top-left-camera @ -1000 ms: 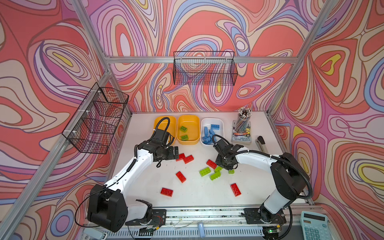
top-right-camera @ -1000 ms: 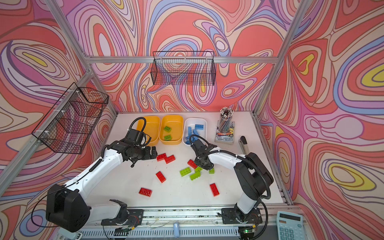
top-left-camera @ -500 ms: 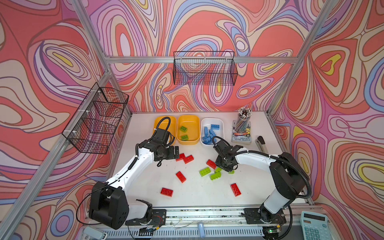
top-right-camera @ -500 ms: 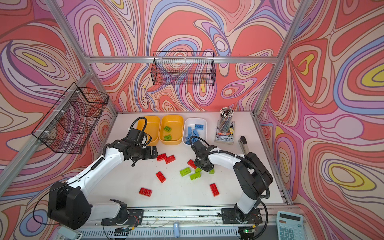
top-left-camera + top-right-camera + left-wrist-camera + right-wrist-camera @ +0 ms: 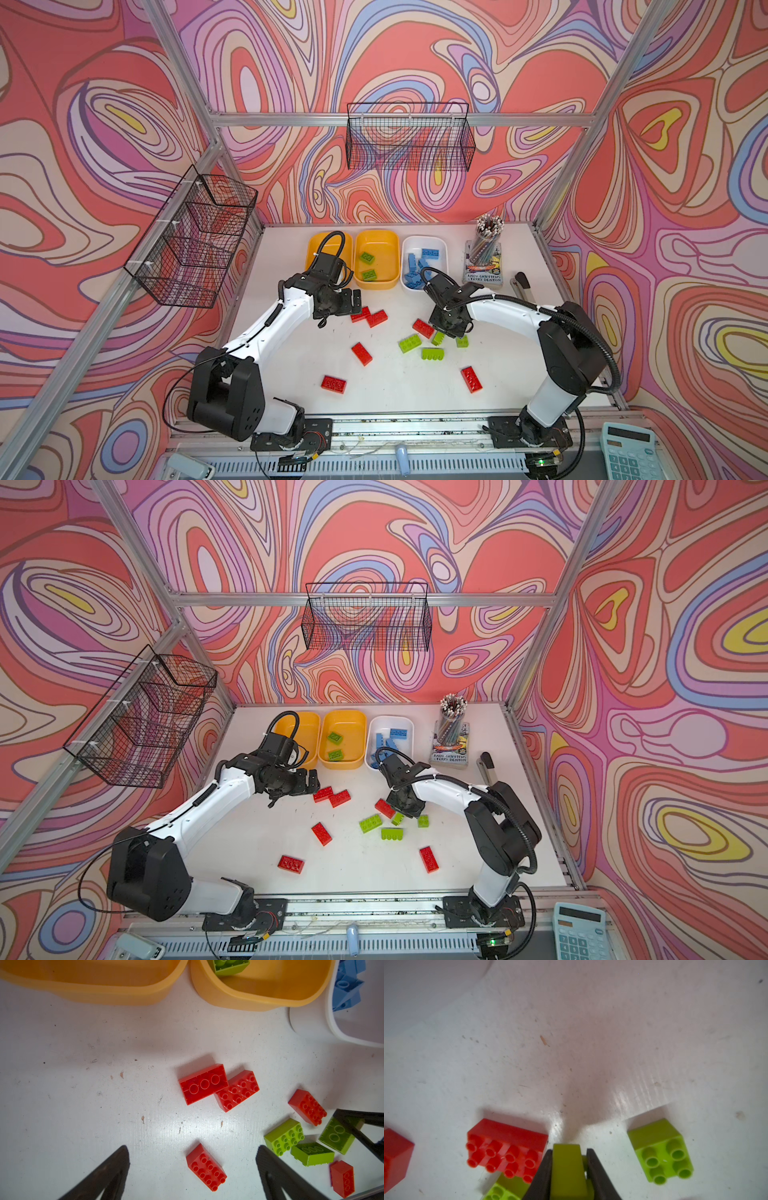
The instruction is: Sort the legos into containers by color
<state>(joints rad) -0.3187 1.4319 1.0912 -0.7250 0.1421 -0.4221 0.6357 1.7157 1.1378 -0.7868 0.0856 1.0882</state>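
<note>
1. Here, the white table (image 5: 291, 374) carries loose red bricks (image 5: 361, 353) and lime green bricks (image 5: 409, 344) around its middle.
2. Along its far edge stand three tubs: the left yellow-orange tub (image 5: 318, 243), the middle yellow-orange tub (image 5: 376, 241) holding two green bricks (image 5: 367, 257), and the white tub (image 5: 424, 238) holding blue bricks (image 5: 430, 252).
3. The left gripper (image 5: 192, 1148) hovers over the red bricks, fingers wide apart.
4. The right gripper (image 5: 569, 1152) is clamped on a lime green brick (image 5: 566, 1169), just beside a red brick (image 5: 506, 1142).

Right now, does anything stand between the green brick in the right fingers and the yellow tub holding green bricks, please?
Only a red brick, lying beside the held green brick on the side toward the yellow tub; above it, the way looks clear.
</note>
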